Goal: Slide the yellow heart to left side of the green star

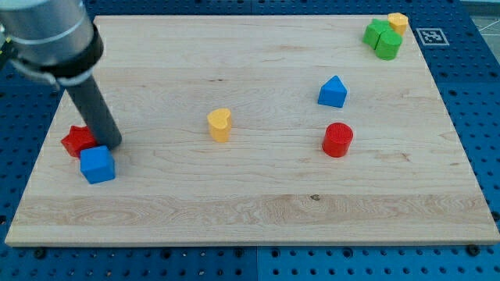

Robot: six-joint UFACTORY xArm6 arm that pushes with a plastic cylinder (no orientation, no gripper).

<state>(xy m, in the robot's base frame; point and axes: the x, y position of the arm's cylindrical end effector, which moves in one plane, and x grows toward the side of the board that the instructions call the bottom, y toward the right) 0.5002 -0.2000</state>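
Note:
The yellow heart [219, 123] sits left of the board's middle. Two green blocks touch each other at the view's top right: one [375, 32] looks like the green star and the other [389, 45] is rounder, but their shapes are hard to make out. My tip [112, 145] is at the view's left, far from the heart. It stands between a red star [77, 140] on its left and a blue cube [97, 164] just below it, close to both.
A yellow block [398, 21] sits at the top right corner, touching the green blocks. A blue pointed block [332, 92] and a red cylinder [337, 140] lie right of the middle. The wooden board [250, 211] rests on a blue perforated table.

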